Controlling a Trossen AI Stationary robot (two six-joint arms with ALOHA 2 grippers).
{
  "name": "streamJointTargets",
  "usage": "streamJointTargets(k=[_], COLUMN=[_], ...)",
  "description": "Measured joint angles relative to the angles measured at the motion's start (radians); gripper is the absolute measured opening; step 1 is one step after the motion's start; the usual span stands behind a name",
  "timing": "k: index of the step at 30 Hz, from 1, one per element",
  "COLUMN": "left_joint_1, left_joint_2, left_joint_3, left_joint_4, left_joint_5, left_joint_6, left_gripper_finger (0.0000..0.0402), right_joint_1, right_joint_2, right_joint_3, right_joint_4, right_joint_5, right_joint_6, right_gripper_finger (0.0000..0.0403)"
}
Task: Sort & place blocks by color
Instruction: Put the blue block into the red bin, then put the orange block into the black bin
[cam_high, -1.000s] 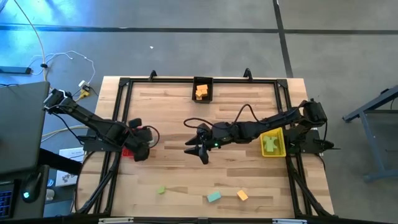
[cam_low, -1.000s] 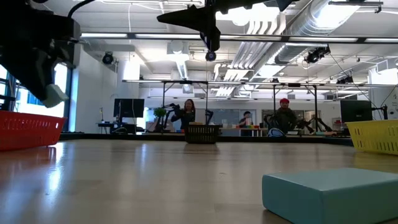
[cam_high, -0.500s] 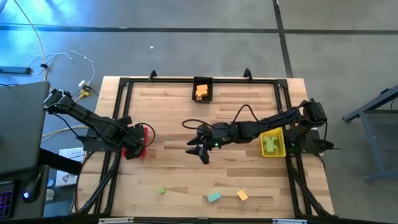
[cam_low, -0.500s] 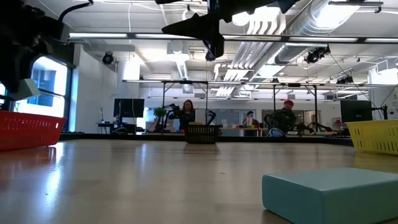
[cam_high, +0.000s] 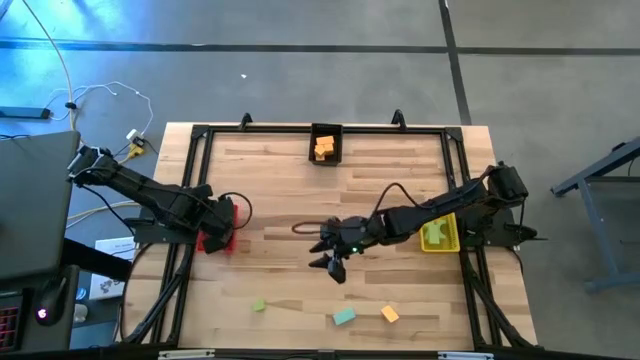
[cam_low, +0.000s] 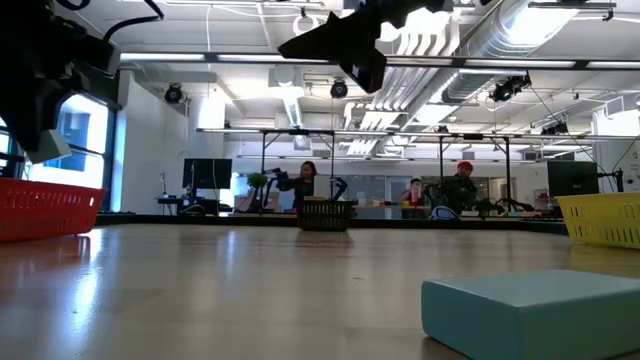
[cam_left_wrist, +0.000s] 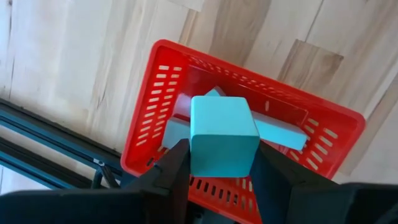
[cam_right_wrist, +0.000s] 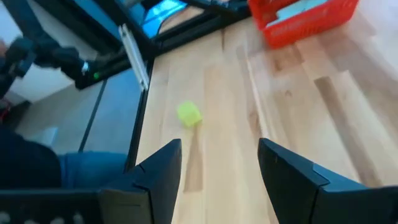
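Note:
My left gripper (cam_high: 213, 222) hangs over the red bin (cam_high: 228, 214) at the table's left edge, shut on a teal block (cam_left_wrist: 222, 134). Other teal blocks (cam_left_wrist: 280, 132) lie inside that bin. My right gripper (cam_high: 332, 262) stands open above the middle of the table, with nothing between its fingers. A yellow-green block (cam_high: 259, 305), a teal block (cam_high: 344, 316) and an orange block (cam_high: 390, 314) lie flat on the table near its front edge. The right wrist view shows the yellow-green block (cam_right_wrist: 188, 114) ahead of the open fingers. My left gripper pinches the teal block by two opposite sides (cam_left_wrist: 194, 149) between its two fingers (cam_left_wrist: 177, 167). The fingers point down from above. The block is lifted clear, right above the red bin (cam_left_wrist: 152, 118).
A black bin (cam_high: 326, 145) holding orange blocks stands at the far edge. A yellow bin (cam_high: 438, 232) with yellow-green blocks sits at the right edge, under the right arm. A black frame (cam_high: 196, 150) runs around the table. Bare wood lies between the bins.
My left gripper has carried the teal block toward the table's left edge to above the red bin, tipping to point more steeply down. My right gripper has moved toward the near edge and sunk a little, staying open.

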Motion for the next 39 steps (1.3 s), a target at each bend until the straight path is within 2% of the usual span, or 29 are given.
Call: streamJointTargets(k=[9,13,19,22,28,35,39], left_joint_1=[0.077,0.095,0.113,0.119,0.118,0.118,0.118], left_joint_2=[0.000,0.000,0.000,0.000,0.000,0.000,0.000], left_joint_3=[0.000,0.000,0.000,0.000,0.001,0.001,0.001], left_joint_4=[0.014,0.022,0.023,0.040,0.111,0.202,0.239], left_joint_5=[0.034,0.037,0.039,0.072,0.154,0.158,0.158], left_joint_6=[0.106,0.107,0.102,0.102,0.100,0.133,0.151], left_gripper_finger=[0.0161,0.0177,0.0183,0.0181,0.0180,0.0180,0.0180], right_joint_1=[0.073,0.101,0.142,0.160,0.201,0.254,0.275], right_joint_2=[0.000,0.000,0.000,0.000,0.000,0.000,0.002], right_joint_3=[0.000,0.000,0.000,0.000,0.000,0.001,0.050], right_joint_4=[-0.055,-0.059,-0.089,-0.117,-0.228,-0.343,-0.497], right_joint_5=[0.036,0.041,0.040,0.040,0.039,0.035,0.035], right_joint_6=[-0.027,-0.053,-0.045,-0.043,0.047,0.172,0.295], right_gripper_finger=[0.0197,0.0197,0.0197,0.0197,0.0197,0.0197,0.0197])
